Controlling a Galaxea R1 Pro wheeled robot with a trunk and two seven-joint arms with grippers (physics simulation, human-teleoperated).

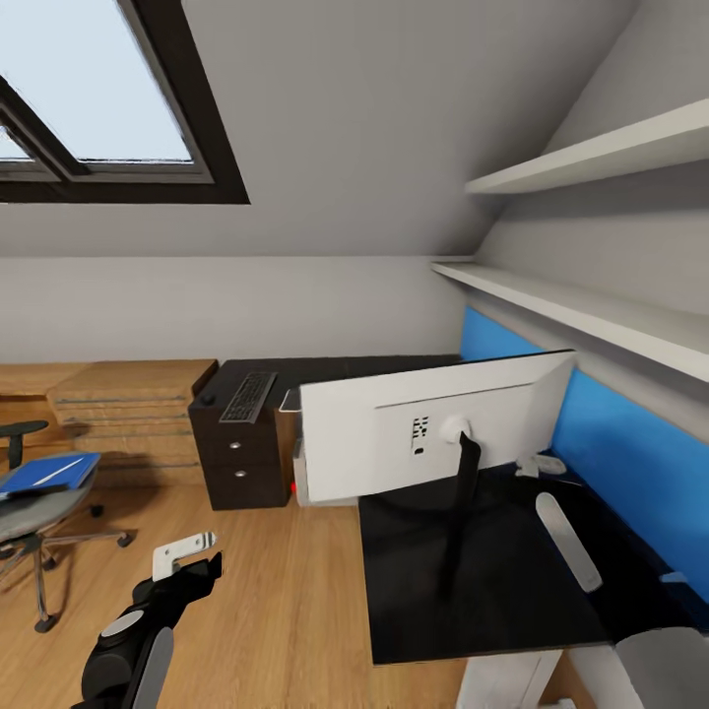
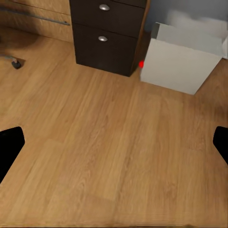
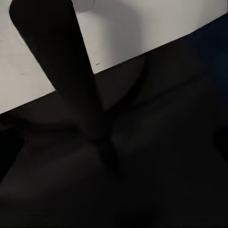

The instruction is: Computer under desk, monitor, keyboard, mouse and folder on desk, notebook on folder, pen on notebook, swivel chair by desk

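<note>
Left gripper (image 1: 187,557) hangs over bare wood floor with its fingers spread wide and nothing between them. Right gripper, can't tell, though its wrist camera looks at the monitor (image 1: 433,423) stem from close by. The monitor stands on the desk (image 1: 492,591) with its pale back toward the camera. The computer (image 2: 183,59) sits on the floor beside the dark drawers, just ahead of the left gripper. The keyboard (image 1: 248,396) lies on the far desk section, well apart from the monitor, so I'd guess the next move is fetching it. The folder (image 1: 44,473) waits on the chair (image 1: 34,512), off to the left.
</note>
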